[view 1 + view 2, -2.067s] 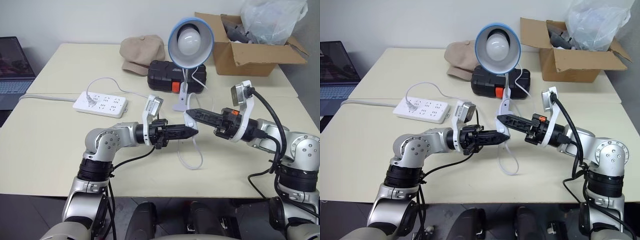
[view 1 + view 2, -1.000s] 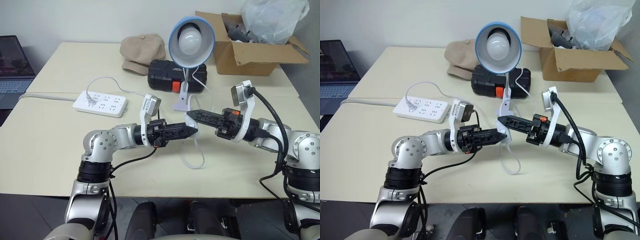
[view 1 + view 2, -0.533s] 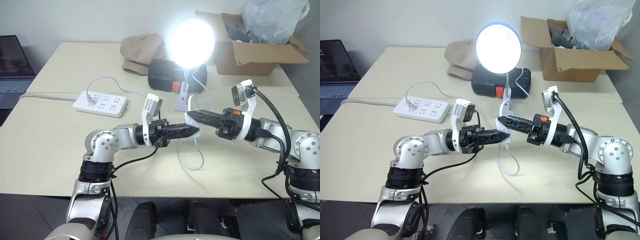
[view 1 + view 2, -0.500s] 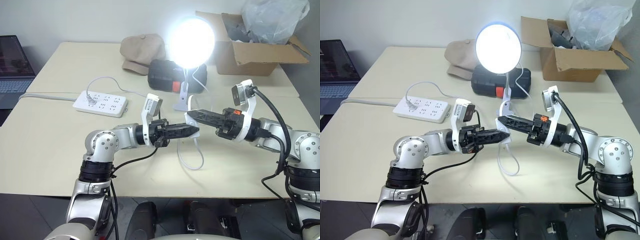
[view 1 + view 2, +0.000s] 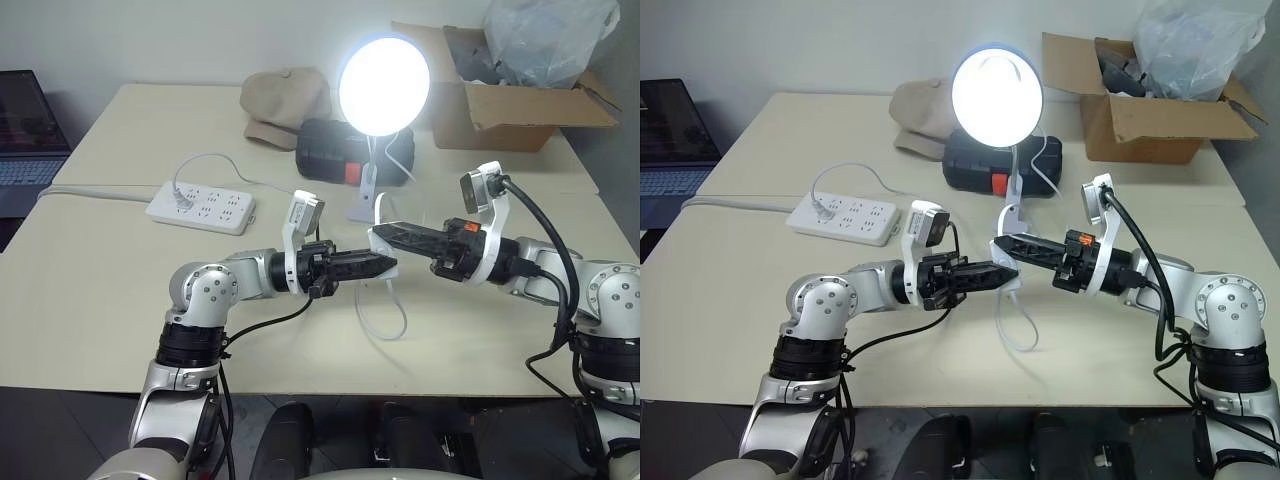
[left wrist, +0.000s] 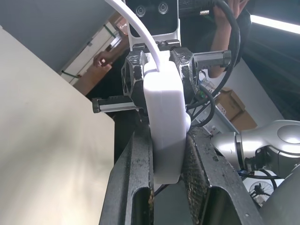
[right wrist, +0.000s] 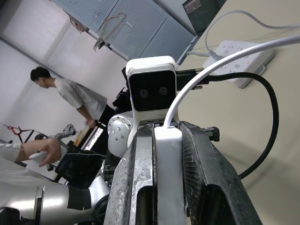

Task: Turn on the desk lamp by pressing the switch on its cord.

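The switch [image 6: 164, 122] was held clear of the worktop [image 5: 90, 290], in front of the lit desk lamp [image 5: 384, 84], so that both hands could act on it: the right hand [image 5: 382, 233] was clamped on one end to steady it, and the left hand [image 5: 388, 265] was closed across its sides, apparently to work the rocker. Its long axis ran across the fingers of both hands, with the cord [image 5: 385, 318] hanging in a loop to the worktop below.

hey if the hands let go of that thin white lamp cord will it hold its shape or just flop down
Probably flop. The cord already sags in a loose loop onto the table below the switch, so it looks limp and light. The switch looks rigid and would likely drop first, dragging the cord.
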Action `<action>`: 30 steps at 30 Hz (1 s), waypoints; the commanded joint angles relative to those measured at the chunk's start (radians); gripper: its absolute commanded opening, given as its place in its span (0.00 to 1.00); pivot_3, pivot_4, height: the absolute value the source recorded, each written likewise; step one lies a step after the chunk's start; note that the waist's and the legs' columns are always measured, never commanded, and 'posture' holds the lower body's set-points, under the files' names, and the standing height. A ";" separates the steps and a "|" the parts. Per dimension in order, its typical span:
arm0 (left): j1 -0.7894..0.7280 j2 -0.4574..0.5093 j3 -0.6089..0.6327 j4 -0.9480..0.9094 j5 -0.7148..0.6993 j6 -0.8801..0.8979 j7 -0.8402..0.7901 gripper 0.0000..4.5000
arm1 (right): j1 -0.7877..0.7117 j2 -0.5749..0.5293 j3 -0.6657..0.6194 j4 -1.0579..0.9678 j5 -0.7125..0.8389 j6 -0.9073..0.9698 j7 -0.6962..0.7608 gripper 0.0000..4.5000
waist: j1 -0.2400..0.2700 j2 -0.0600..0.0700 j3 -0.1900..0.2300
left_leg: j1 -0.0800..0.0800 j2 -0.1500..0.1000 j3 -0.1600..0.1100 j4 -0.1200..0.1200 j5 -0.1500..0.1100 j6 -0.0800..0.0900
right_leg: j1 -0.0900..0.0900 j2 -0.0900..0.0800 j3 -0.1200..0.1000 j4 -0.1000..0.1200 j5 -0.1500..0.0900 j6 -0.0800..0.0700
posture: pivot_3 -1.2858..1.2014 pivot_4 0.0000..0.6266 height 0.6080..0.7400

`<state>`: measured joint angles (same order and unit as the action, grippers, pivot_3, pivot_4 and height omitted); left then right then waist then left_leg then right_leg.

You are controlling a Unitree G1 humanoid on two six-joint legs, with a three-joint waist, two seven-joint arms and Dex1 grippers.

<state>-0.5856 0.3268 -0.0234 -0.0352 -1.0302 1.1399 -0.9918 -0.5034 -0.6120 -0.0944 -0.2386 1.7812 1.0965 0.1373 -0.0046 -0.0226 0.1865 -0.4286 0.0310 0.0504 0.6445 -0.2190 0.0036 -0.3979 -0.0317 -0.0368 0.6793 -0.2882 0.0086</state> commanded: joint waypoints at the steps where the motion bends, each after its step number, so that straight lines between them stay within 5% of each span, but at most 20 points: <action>1: -0.001 0.016 0.011 -0.012 -0.005 -0.006 -0.020 0.42 | -0.014 -0.003 -0.015 -0.017 0.016 -0.024 0.013 0.08 | 0.000 0.000 0.000 | 0.000 0.000 0.000 0.000 0.000 0.000 | 0.000 0.000 0.000 0.000 0.000 0.000 | 0.52 0.24 1.00; 9: 0.099 0.129 0.004 -0.156 0.022 -0.031 -0.039 0.74 | -0.010 0.010 -0.029 0.044 -0.042 -0.063 -0.029 0.08 | -0.001 0.000 0.000 | -0.002 0.001 0.000 0.000 0.000 0.000 | -0.004 0.000 0.001 0.000 0.000 0.000 | 0.52 0.24 1.00; 15: 0.213 0.241 -0.012 -0.337 0.161 -0.199 -0.019 0.99 | -0.023 0.038 -0.001 0.145 -0.257 -0.101 -0.053 0.08 | 0.002 0.000 0.000 | -0.004 0.001 0.001 0.000 0.000 0.000 | -0.006 0.000 0.002 0.001 0.000 0.000 | 0.52 0.24 1.00; 19: 0.296 0.312 -0.043 -0.445 0.299 -0.353 -0.025 1.00 | -0.047 0.066 0.047 0.233 -0.461 -0.129 -0.025 0.08 | 0.002 0.000 0.000 | -0.004 0.001 0.003 0.000 0.000 0.000 | -0.006 0.000 0.003 0.001 0.001 -0.001 | 0.52 0.24 1.00; 30: 0.400 0.370 -0.028 -0.510 0.410 -0.486 0.027 1.00 | -0.148 0.194 0.054 0.430 -0.777 -0.141 -0.023 0.08 | 0.002 0.000 0.000 | -0.004 0.001 0.003 0.000 0.000 0.000 | -0.007 0.000 0.003 0.001 0.003 -0.005 | 0.52 0.24 1.00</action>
<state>-0.1962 0.6860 -0.0548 -0.5027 -0.6368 0.6876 -0.9700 -0.6250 -0.4223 -0.0101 0.1872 1.0434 0.9713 0.1106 -0.0027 -0.0225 0.1864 -0.4324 0.0322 0.0533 0.6444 -0.2188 0.0035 -0.4047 -0.0315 -0.0339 0.6804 -0.2851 0.0037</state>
